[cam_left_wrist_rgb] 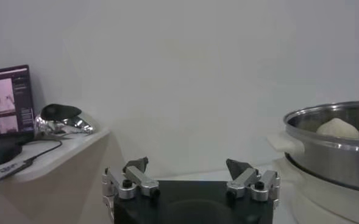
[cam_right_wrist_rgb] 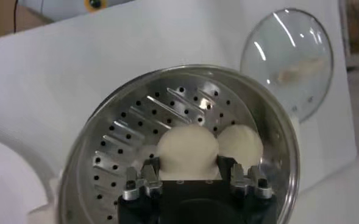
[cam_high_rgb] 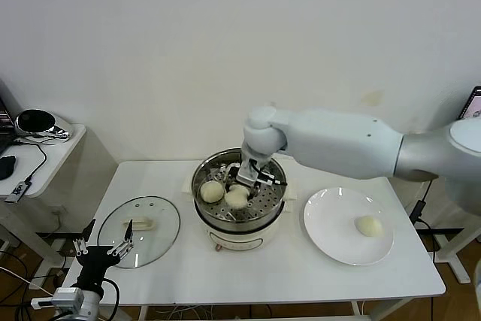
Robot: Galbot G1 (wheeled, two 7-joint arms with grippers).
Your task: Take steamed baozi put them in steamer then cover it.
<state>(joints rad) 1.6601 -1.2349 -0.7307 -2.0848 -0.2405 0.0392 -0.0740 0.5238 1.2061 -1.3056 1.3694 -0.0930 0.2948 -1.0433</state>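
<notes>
Right gripper (cam_high_rgb: 250, 173) at frame centre inside steamer (cam_high_rgb: 272, 211), fingers around a baozi (cam_right_wrist_rgb: 187, 151); left gripper (cam_high_rgb: 101, 250) lower left, fingers wide.

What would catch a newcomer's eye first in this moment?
The right gripper reaches into the steamer at the table's centre, its fingers around a baozi on the perforated tray beside another bun. One lone bun waits on the white plate to the right, and the glass cover lies flat to the left.
</notes>
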